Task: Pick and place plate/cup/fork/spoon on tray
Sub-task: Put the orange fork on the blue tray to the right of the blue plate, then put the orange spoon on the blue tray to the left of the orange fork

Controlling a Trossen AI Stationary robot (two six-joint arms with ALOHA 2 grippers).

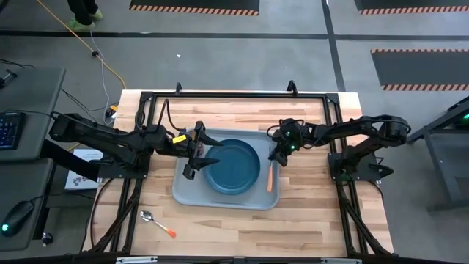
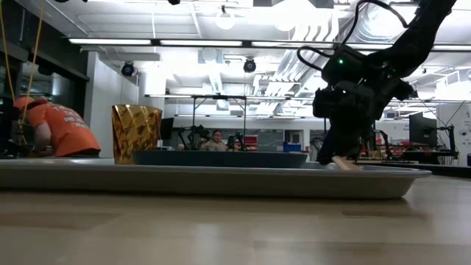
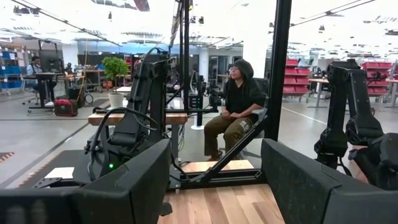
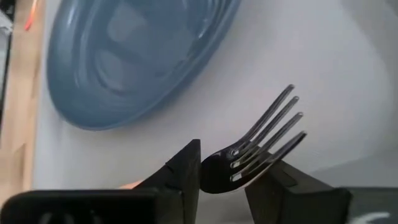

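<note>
Glossy metal fork (image 4: 261, 146), smooth matt tray (image 4: 323, 81), wood-plank table (image 1: 308, 220).

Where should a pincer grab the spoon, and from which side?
Take the spoon at mid-stem, coming straight down. It lies flat and alone on the bare wood in front of the tray, on the left arm's side, bowl toward the left edge. Set the fingers across the thin stem.

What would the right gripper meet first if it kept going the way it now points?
Probably the tray floor: the right gripper, with the fork between its fingers, points down at bare tray beside the plate. Depth is unclear.
</note>
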